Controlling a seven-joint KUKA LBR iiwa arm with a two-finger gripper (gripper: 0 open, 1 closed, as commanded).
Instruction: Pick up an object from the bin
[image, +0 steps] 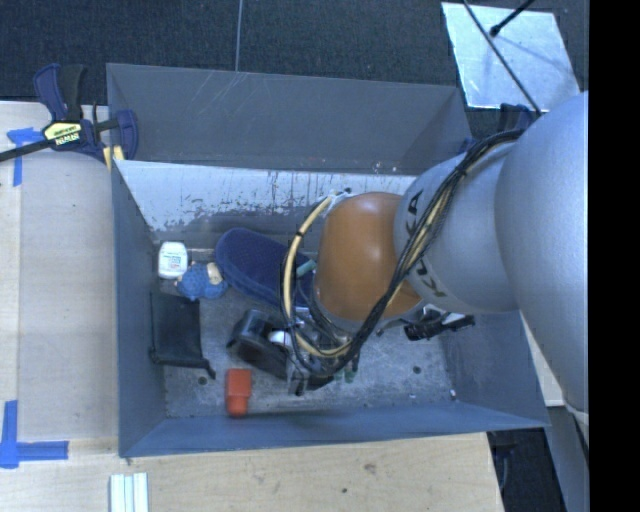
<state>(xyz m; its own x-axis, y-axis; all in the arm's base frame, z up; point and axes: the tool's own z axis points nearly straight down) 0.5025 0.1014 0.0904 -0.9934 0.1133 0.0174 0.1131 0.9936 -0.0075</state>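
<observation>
The gripper (315, 375) hangs low in the bin (300, 432) under the arm's orange wrist cover, with cables looped round it. That cover and the cables hide its tip, so I cannot tell how far it is open or whether it has hold of anything. The nearest thing is a black chunky piece with a pale patch (262, 347), just beside the gripper on the side away from the arm and perhaps touching it. Its long axis seems to slant from the far side down toward the gripper. A small red block (238, 391) lies a little further out on that side and nearer the front wall, apart from the black piece. Further still are a flat black slab (177, 330), a small blue and yellow toy (203, 281) and a white capped item (172, 260). A dark blue rounded thing (250, 262) lies toward the back wall. The front wall is close to the gripper, so I judge the open room is mostly upward and toward the arm's side, where the floor is bare.
</observation>
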